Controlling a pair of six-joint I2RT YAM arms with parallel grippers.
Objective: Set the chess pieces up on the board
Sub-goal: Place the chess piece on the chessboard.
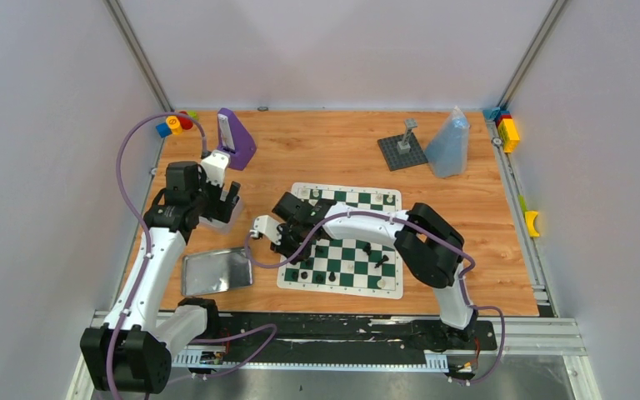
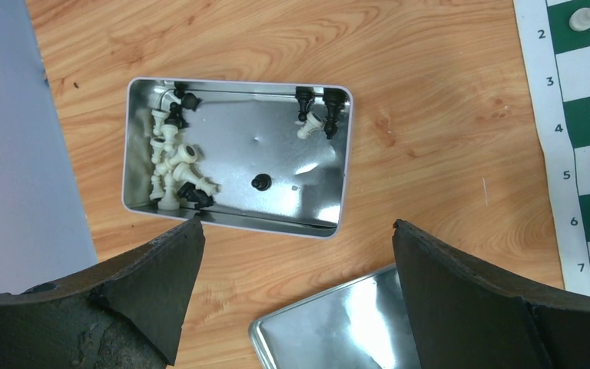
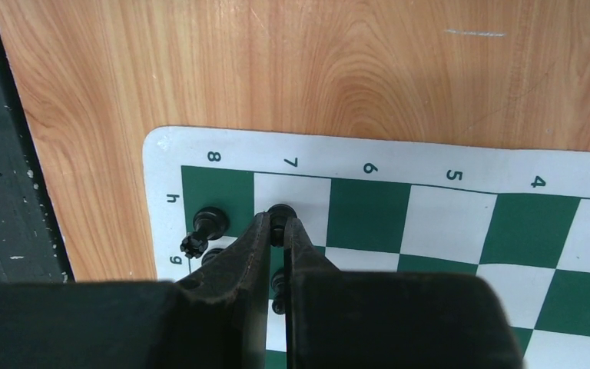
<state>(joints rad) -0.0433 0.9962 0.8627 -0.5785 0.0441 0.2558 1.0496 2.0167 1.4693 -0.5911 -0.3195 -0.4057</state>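
Right gripper (image 3: pixel 278 229) is clenching upright pawn (image 3: pixel 281 212) straight below, on board (image 3: pixel 430 154) square h7; left gripper (image 2: pixel 298 224) is hovering released, nearer tin (image 2: pixel 292 146).

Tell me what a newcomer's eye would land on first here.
The right pincer is closed on a black piece at a corner of the green-and-white board, beside a second black piece. Left of the board, the left pincer hangs wide open above an open metal tin. In the tin, loose black and white pieces lie heaped at one end.
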